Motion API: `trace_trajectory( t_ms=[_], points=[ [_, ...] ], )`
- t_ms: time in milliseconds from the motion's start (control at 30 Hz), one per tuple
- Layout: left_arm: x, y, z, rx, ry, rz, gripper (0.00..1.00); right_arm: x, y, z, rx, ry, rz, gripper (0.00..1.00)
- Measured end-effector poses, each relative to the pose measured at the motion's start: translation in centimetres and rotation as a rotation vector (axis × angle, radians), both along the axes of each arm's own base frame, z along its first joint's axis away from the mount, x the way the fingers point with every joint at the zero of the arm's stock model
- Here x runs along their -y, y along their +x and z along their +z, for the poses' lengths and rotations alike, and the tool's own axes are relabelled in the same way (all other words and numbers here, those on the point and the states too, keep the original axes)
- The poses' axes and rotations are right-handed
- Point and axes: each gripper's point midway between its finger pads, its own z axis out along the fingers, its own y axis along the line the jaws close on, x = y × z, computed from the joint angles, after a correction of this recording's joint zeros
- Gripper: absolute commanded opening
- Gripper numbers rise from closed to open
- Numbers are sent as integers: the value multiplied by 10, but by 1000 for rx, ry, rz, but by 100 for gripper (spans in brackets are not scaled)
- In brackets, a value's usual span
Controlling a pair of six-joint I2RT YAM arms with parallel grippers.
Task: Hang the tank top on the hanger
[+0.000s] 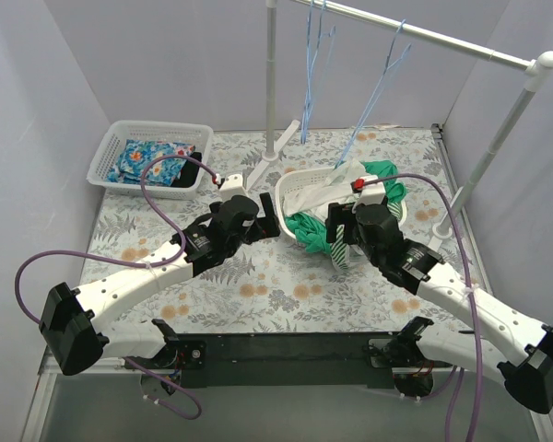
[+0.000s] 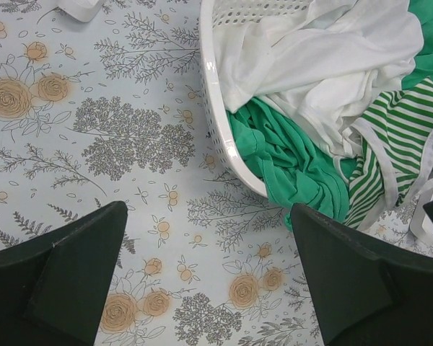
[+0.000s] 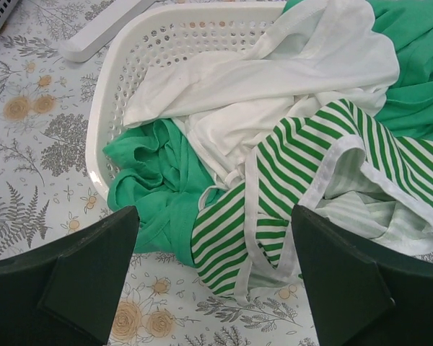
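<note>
Left gripper (image 2: 208, 210): jaws spread wide with nothing between them. It hangs over the flower-printed table covering (image 2: 94, 130), just beside the near-left rim of the white perforated plastic laundry basket (image 2: 215, 108).
Right gripper (image 3: 215, 213): jaws spread wide and holding nothing. It is poised above the near edge of the clothes pile, and the striped cloth shows between its two dark fingers (image 3: 94, 274).
Tank top (image 3: 296, 180): a small sleeveless top with narrow green-and-white stripes and white-bound openings. It lies crumpled at the near side of the laundry basket, spilling out of it, with its lower edge on the table covering. No gripper has hold of it.
Neighbours in the basket: a plain solid-green garment (image 3: 155, 187) lies bunched against the tank top's left side. A plain white garment (image 3: 274, 79) is spread behind both and partly over the green one.
Hanger (image 1: 376, 92): a thin light-blue wire clothes hanger. It hangs tilted from the white horizontal rail (image 1: 442, 39) of the clothes rack at the back of the table, above the laundry basket and well apart from the tank top.
Other hangers (image 1: 308, 92): more light-blue wire, hanging straighter, further left on the same rail.
Far-left corner: a second white plastic basket (image 1: 109, 152) holds a blue flowered cloth (image 1: 143, 161).
</note>
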Motion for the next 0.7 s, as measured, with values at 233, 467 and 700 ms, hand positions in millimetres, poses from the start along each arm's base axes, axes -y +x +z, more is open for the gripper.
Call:
trace_trajectory(
  t_ms=[233, 467, 700],
  points=[
    [-4, -3, -2, -13, 9, 9, 98, -18, 23, -10, -15, -31, -11, 88],
    [-17, -5, 7, -9, 25, 51, 98, -45, 56, -43, -71, -129, -16, 82],
    [-36, -6, 24, 24, 23, 120, 98, -87, 84, -86, -159, -204, 71, 77]
  ],
)
